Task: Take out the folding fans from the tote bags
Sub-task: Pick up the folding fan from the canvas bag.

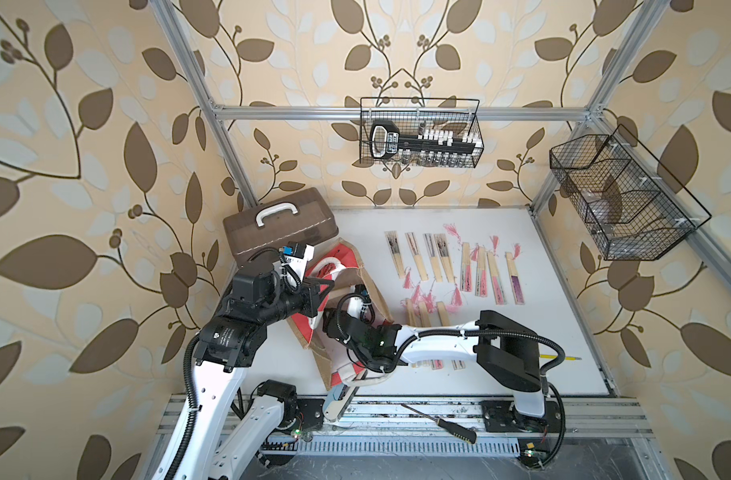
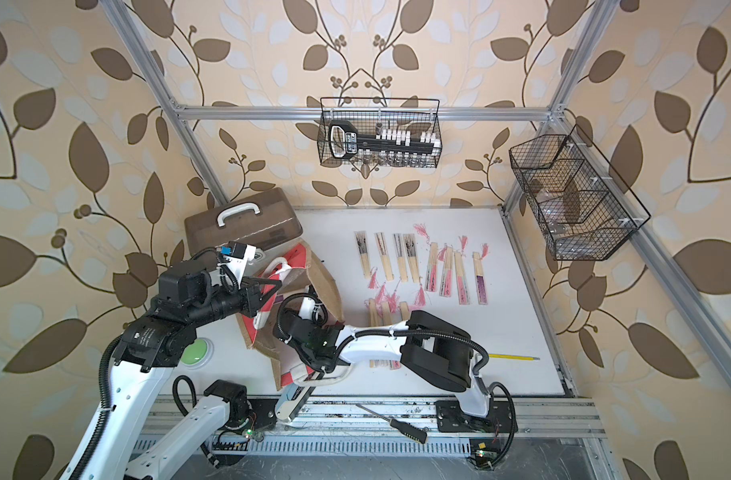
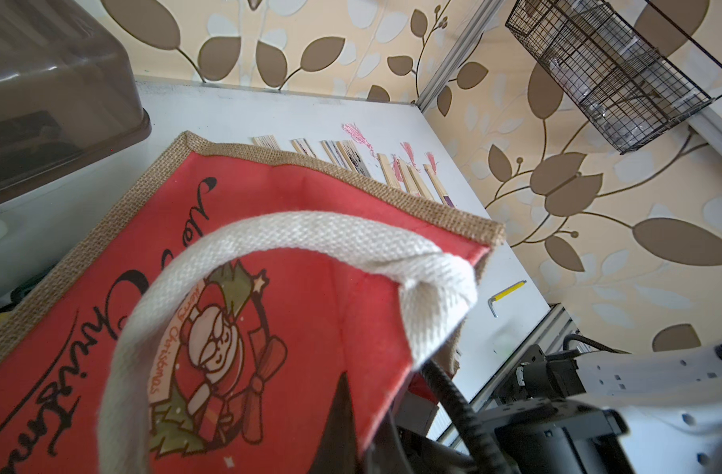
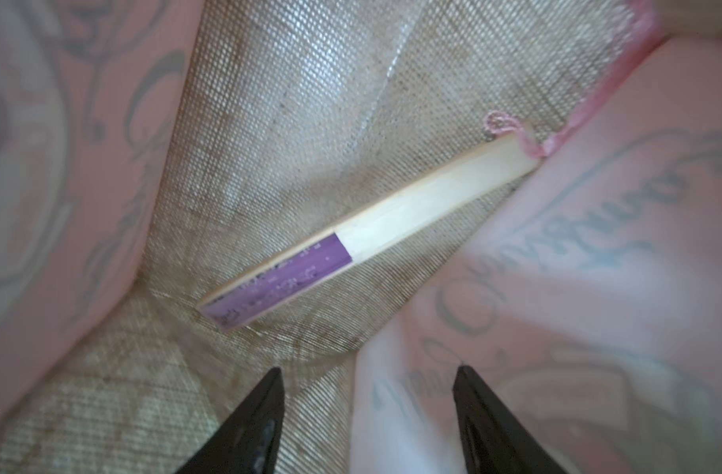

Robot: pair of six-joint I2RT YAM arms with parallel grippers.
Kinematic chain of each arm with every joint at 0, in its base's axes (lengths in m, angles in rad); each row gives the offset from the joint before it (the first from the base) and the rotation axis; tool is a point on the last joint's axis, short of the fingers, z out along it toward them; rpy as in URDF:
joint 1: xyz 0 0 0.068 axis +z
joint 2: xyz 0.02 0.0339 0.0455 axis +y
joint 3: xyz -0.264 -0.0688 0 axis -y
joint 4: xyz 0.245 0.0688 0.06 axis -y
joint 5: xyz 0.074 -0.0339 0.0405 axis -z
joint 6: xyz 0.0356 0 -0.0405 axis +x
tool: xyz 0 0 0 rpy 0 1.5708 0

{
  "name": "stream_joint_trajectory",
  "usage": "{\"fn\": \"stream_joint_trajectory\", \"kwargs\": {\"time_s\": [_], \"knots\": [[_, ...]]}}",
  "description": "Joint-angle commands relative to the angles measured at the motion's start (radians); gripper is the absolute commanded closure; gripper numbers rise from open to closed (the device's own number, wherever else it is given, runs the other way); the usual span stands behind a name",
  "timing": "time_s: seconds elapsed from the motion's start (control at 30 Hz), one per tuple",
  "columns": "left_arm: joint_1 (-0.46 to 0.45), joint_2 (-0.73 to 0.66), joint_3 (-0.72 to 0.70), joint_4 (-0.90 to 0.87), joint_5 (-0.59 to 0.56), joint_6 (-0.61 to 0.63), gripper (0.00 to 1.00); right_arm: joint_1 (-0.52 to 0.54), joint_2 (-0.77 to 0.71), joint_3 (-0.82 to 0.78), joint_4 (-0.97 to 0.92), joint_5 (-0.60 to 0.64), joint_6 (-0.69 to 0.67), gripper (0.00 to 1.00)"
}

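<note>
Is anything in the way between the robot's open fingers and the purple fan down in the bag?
Nothing visible is. In the right wrist view the purple folding fan lies bare on the tote bag lining, straight ahead of the right arm's open fingers. The bag's pink walls crowd in on both sides, though.

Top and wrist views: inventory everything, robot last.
bag: one, brown and red, table left
fans on table: about eleven, bamboo, right of bag
fan in bag: one, purple, on lining
case: one, brown, behind bag
wire baskets: two, black, on walls
screwdriver: one, black-handled, front rail
stapler-like tool: one, light blue, front edge
hex key: one, yellow, table right
button: one, green, by left arm
left arm: jaws shut on bag
right arm: jaws open, inside bag
</note>
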Motion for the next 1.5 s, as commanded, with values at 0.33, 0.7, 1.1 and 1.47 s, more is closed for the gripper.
{"fn": "stream_joint_trajectory", "kwargs": {"time_s": [0.33, 0.7, 1.1, 1.47], "knots": [[-0.003, 0.025, 0.009, 0.105, 0.095, -0.02, 1.0, -0.051, 0.117, 0.033, 0.164, -0.159, 0.366, 0.23], [-0.003, 0.04, 0.0, 0.11, 0.114, -0.028, 1.0, -0.066, 0.105, -0.049, 0.341, -0.12, 0.46, 0.22], [-0.003, 0.058, -0.002, 0.119, 0.163, -0.03, 1.0, -0.112, 0.146, -0.019, 0.427, -0.122, 0.547, 0.24], [-0.005, 0.06, -0.002, 0.137, 0.211, -0.038, 1.0, -0.111, 0.23, 0.056, 0.411, -0.178, 0.619, 0.27]]}}
